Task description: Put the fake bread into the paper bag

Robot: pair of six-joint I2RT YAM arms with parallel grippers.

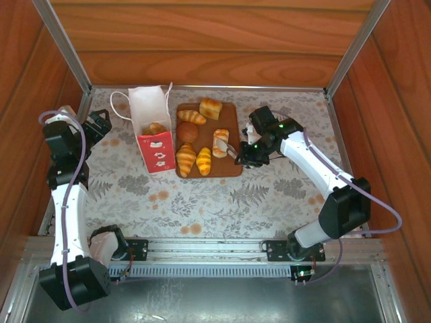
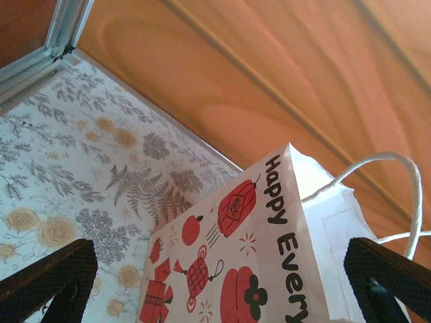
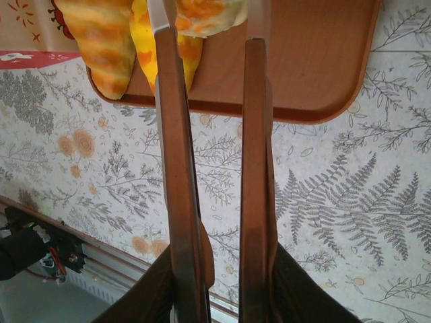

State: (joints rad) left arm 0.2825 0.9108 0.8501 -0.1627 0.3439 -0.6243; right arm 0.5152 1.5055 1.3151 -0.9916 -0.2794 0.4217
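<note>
The paper bag (image 1: 151, 128) stands upright left of the brown board (image 1: 231, 120), with one fake bread piece (image 1: 156, 127) inside it. Several more lie on the board: a loaf (image 1: 211, 108), a croissant (image 1: 192, 117), a round bun (image 1: 186, 132) and two striped rolls (image 1: 186, 159). My right gripper (image 1: 244, 153) is shut on metal tongs (image 1: 231, 149), and the tong arms (image 3: 175, 168) reach to a pale roll (image 1: 220, 142) (image 3: 202, 13), one tip on each side of it. My left gripper (image 1: 101, 124) (image 2: 217, 282) hangs open beside the bag's printed side (image 2: 269, 256).
Wooden walls close in the table on the left, back and right. The bag's cord handles (image 2: 404, 182) stick out toward the back wall. A metal rail (image 1: 215, 249) carrying the arm bases runs along the near edge. The patterned cloth (image 1: 222, 202) in front of the board is bare.
</note>
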